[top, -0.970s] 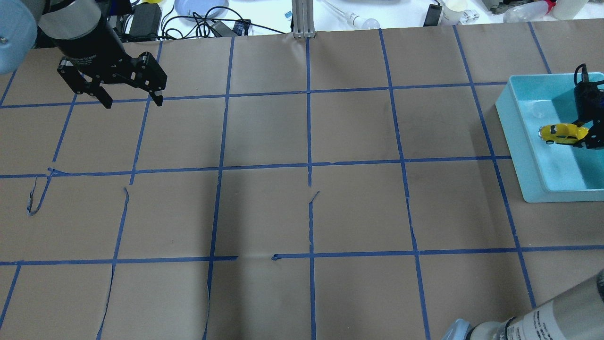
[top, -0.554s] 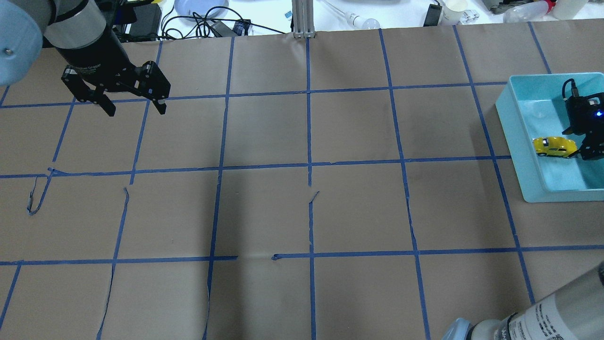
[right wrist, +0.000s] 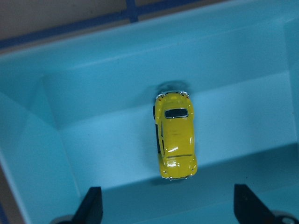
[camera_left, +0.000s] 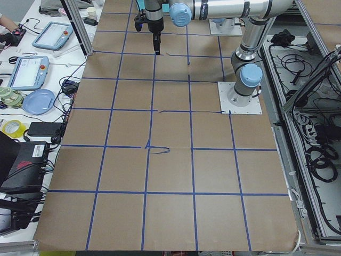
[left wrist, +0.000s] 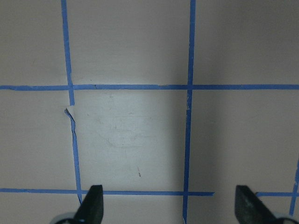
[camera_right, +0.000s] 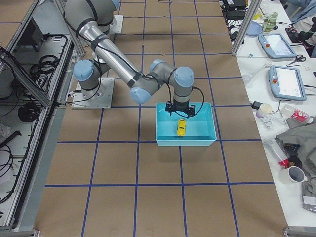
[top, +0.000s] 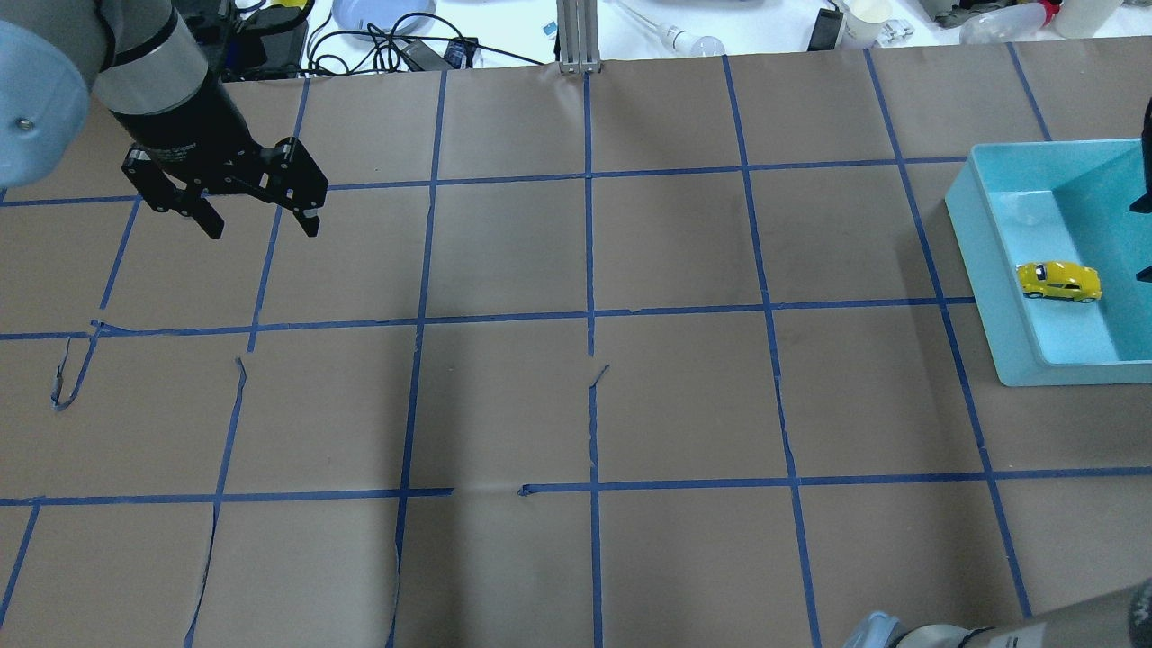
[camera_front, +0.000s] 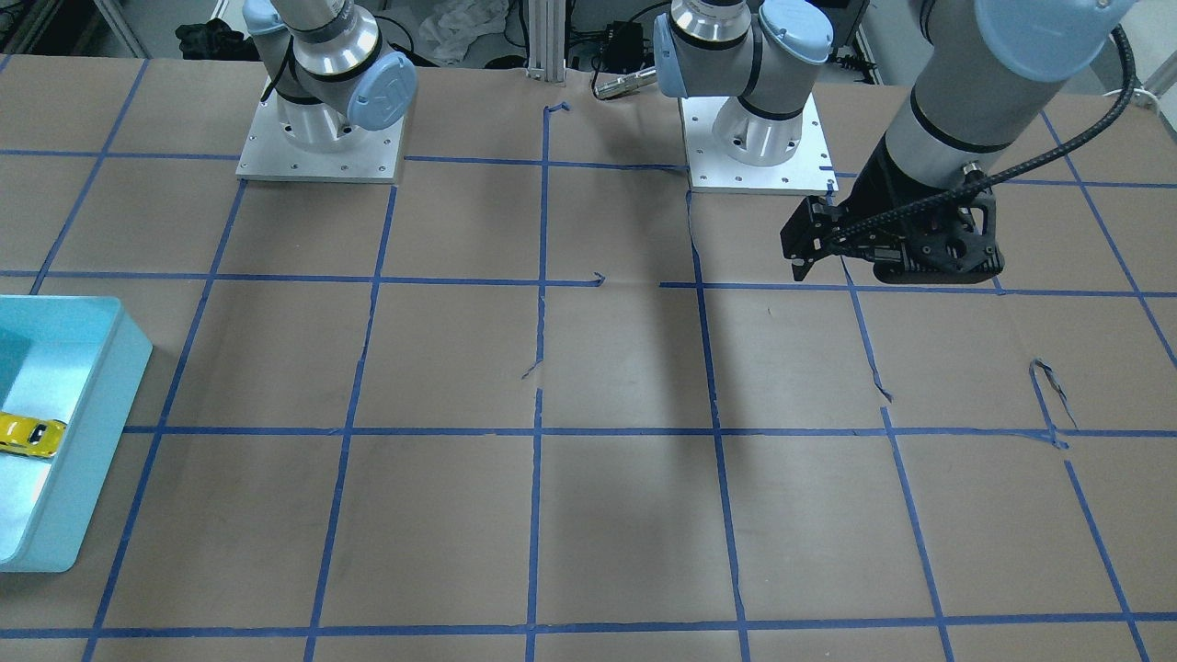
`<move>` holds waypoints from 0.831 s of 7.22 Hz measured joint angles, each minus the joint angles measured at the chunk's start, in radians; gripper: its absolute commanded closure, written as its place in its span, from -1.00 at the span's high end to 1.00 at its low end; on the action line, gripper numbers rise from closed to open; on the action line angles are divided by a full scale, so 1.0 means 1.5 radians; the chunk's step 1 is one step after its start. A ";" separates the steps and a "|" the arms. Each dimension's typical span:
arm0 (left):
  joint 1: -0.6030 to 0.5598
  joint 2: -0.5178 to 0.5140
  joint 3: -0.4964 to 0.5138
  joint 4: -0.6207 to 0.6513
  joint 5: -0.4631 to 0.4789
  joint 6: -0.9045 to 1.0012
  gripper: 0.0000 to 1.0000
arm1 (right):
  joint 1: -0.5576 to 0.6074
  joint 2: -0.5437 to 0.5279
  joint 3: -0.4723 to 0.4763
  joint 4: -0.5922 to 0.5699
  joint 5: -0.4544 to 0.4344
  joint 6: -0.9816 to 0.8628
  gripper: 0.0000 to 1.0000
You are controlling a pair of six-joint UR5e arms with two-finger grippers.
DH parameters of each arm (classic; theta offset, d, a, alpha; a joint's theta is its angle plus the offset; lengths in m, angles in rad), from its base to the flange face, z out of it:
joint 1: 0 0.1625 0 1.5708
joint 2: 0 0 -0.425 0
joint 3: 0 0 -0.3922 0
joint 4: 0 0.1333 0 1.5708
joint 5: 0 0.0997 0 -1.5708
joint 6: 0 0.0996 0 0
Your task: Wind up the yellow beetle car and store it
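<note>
Where the glossy, rounded yellow car (top: 1059, 281) sits on the smooth floor of the turquoise plastic tray (top: 988, 270), the right pincer (right wrist: 169, 205) hangs directly above it, jaws spread and empty. The left pincer (top: 263, 227), likewise released, points down over the bench (top: 666, 396), brown paper gridded with blue tape.

Bench (top: 684, 405): brown paper, blue tape grid, a few strips torn loose. Overhead view: teal bin (top: 994, 297) at 3 o'clock. Past the far edge: blue plate (top: 378, 13) at 11, bulb (top: 706, 42) at 12, cup (top: 868, 18) at 1.
</note>
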 measured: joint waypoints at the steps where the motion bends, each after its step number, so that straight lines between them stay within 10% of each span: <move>1: 0.002 0.000 -0.003 0.007 0.001 0.001 1.00 | 0.035 -0.047 -0.011 0.054 -0.008 0.083 1.00; 6: 0.004 0.003 -0.010 0.028 -0.003 -0.006 1.00 | 0.277 -0.184 -0.068 0.265 -0.020 0.671 1.00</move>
